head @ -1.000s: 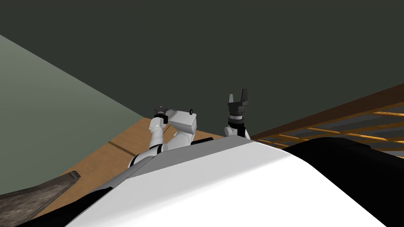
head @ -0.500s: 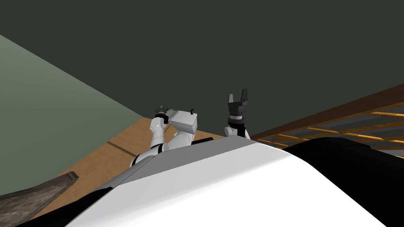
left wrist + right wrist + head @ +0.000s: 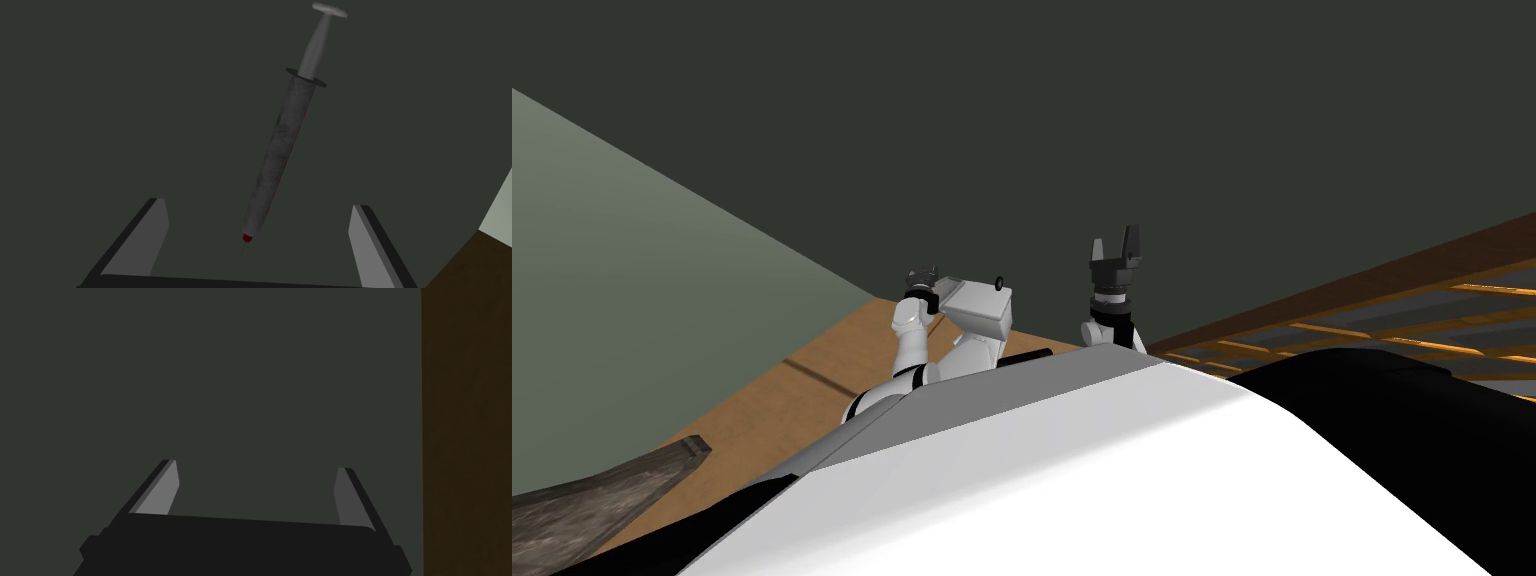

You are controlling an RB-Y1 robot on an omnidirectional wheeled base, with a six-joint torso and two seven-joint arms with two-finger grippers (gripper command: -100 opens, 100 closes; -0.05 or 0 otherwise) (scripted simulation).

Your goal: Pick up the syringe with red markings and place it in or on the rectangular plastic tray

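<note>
The syringe (image 3: 280,145) has a grey barrel with a red streak, a red tip with a thin needle, and a pale plunger. In the left wrist view it hangs slanted between the fingers of my left gripper (image 3: 258,203), needle end toward the gripper body. The fingers stand wide open and neither touches it. In the head view the left gripper (image 3: 920,278) is raised at centre left, beside a light grey boxy shape (image 3: 980,305); I cannot tell what that shape is. My right gripper (image 3: 1115,240) is held up at centre, open and empty (image 3: 256,464).
A dark green wall (image 3: 1112,100) stands close in front and a paler green wall (image 3: 632,250) to the left. Brown wooden floor (image 3: 812,380) lies below. A slatted wooden frame (image 3: 1412,310) runs along the right, and a dark wood corner (image 3: 612,490) lies at the lower left.
The left gripper's fingers have spread apart. Both arms and the head view have stayed where they were.
</note>
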